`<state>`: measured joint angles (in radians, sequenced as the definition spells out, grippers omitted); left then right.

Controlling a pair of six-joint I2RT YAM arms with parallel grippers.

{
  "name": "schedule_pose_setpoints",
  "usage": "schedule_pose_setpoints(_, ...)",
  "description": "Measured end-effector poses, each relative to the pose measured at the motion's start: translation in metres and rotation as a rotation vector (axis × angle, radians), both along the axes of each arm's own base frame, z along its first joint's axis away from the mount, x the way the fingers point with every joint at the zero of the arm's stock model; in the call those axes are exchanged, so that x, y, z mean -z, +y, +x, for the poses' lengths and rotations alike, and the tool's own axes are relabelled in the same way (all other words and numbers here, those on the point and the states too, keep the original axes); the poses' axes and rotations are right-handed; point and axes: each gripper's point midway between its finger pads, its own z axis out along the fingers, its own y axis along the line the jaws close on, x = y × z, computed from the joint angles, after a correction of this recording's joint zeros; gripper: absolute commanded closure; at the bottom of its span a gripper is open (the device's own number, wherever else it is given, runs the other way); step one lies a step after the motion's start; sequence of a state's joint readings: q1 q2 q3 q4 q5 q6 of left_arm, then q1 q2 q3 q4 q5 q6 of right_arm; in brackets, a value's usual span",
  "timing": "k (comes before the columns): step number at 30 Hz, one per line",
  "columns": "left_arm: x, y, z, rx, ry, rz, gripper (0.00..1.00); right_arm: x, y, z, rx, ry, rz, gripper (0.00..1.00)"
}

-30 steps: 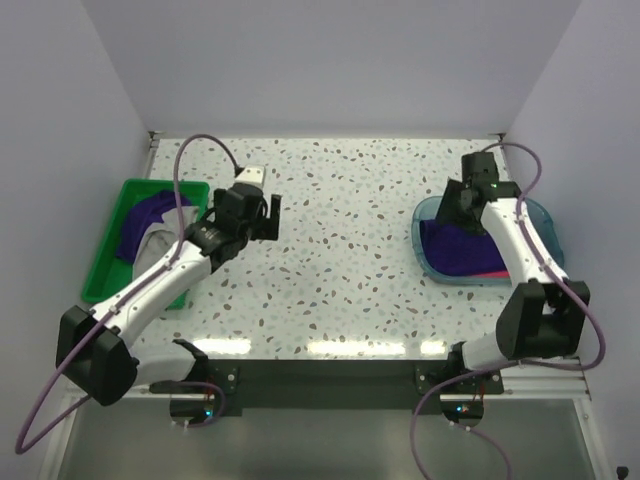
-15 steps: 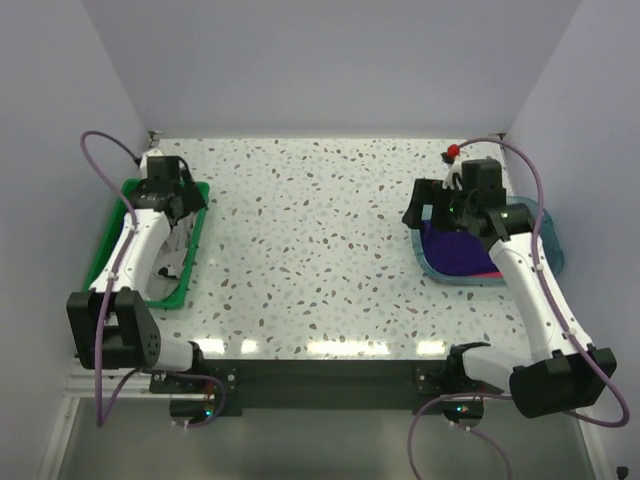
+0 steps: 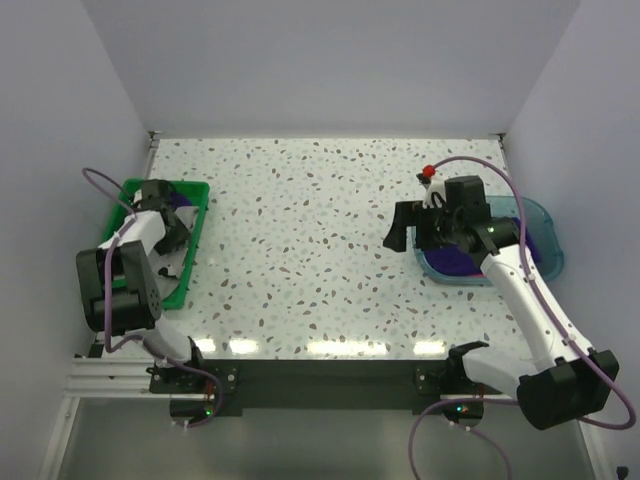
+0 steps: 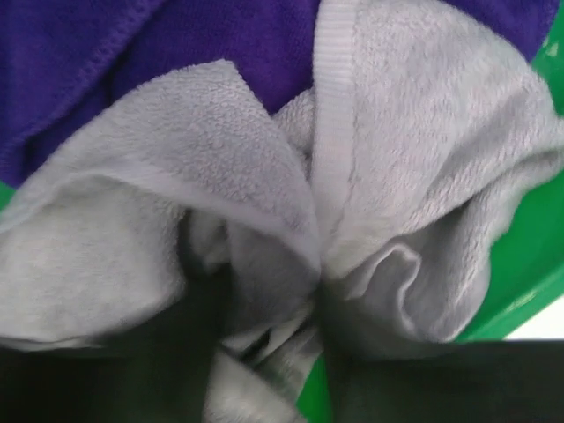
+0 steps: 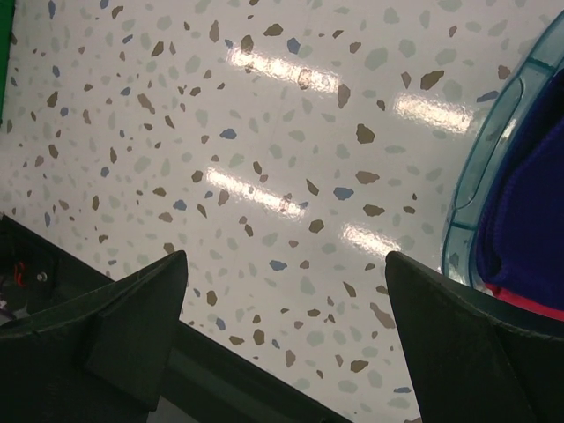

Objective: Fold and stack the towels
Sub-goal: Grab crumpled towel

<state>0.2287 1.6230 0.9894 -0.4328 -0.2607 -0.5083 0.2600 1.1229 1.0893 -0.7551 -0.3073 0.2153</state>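
Observation:
My left gripper [image 3: 166, 226] is down inside the green bin [image 3: 200, 190]. In the left wrist view its jaws [image 4: 269, 308] pinch a bunched fold of the pale grey-white towel [image 4: 397, 176], which lies over a dark purple towel [image 4: 220, 35]. The grey-white towel [image 3: 170, 263] also shows in the bin from above. My right gripper [image 3: 405, 226] hovers over the table just left of the teal tray [image 3: 545, 215], open and holding nothing [image 5: 286, 291]. A folded dark purple towel [image 5: 529, 203] lies in the tray on a hot pink towel [image 5: 529, 302].
The speckled table [image 3: 310, 230] stretches between the bin on the left and the tray on the right. Green bin wall [image 4: 520, 282] is close to my left fingers. The table top lies under my right gripper.
My left arm swung from the table into the bin and its jaws closed onto the grey-white towel. My right gripper rose off the tray, moved left over the table and opened wide.

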Motion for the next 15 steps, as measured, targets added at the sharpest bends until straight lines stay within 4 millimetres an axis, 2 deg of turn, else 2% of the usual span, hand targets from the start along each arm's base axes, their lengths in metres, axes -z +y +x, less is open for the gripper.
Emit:
schedule_pose_setpoints(2, 0.009, -0.001, 0.004, -0.005, 0.001, -0.016, 0.94, 0.001, 0.001, -0.001, -0.004, 0.001, -0.001, 0.03)
schedule_pose_setpoints(3, 0.012, -0.002, 0.006, -0.004, 0.001, -0.023, 1.00, 0.001, 0.001, -0.001, -0.005, -0.001, -0.002, 0.03)
schedule_pose_setpoints(6, 0.015, -0.004, 0.008, -0.003, 0.007, -0.037, 1.00, 0.000, 0.000, -0.001, -0.010, -0.008, -0.008, 0.03)
schedule_pose_setpoints(9, 0.005, -0.004, 0.012, -0.009, -0.004, -0.039, 1.00, 0.000, 0.000, -0.001, -0.014, -0.012, -0.012, 0.03)
schedule_pose_setpoints(12, -0.024, -0.001, 0.014, -0.014, -0.048, -0.022, 1.00, 0.000, -0.001, -0.001, -0.018, -0.012, -0.015, 0.03)
schedule_pose_setpoints(15, -0.081, 0.002, 0.028, -0.008, -0.172, 0.015, 1.00, -0.003, -0.001, 0.000, -0.019, -0.018, -0.015, 0.03)
